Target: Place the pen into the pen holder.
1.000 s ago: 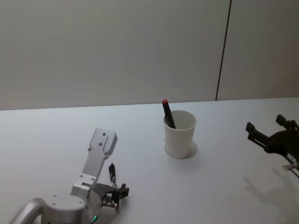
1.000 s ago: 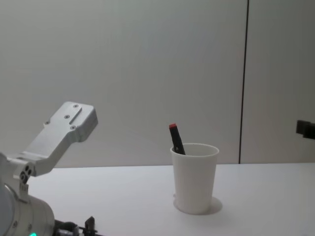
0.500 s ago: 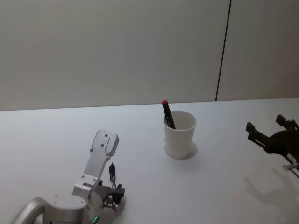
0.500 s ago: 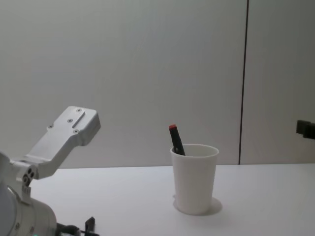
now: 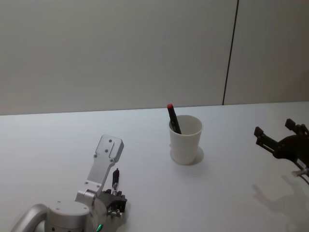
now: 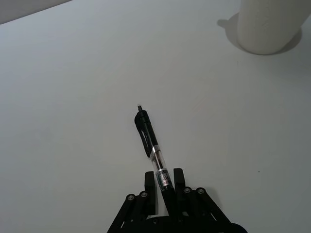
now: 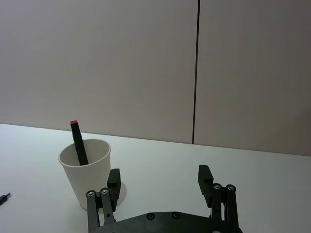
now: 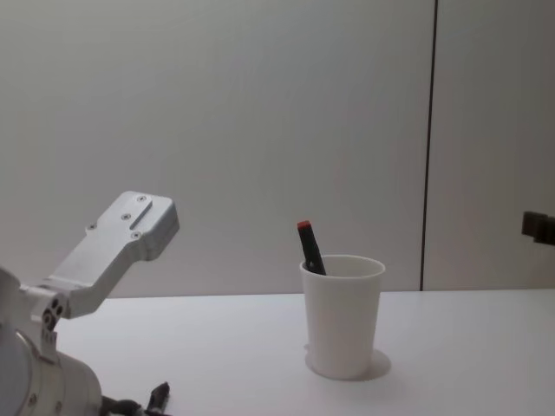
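Left wrist view: left hand (image 6: 164, 174) closing on pen (image 6: 147, 136) near one end, close to table (image 6: 68, 73), well apart from pen holder (image 6: 267, 26). Grasp not done yet; carry and drop into holder left. Red-tipped marker (image 7: 77, 141) stands in holder. Right hand (image 7: 160, 180) spread, parked at right

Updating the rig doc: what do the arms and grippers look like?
Left arm: silver-grey metal, with a rounded joint housing, a flat link with screw heads and a small green light. Left gripper and right gripper: black, with linkage fingers and silver pivot pins.
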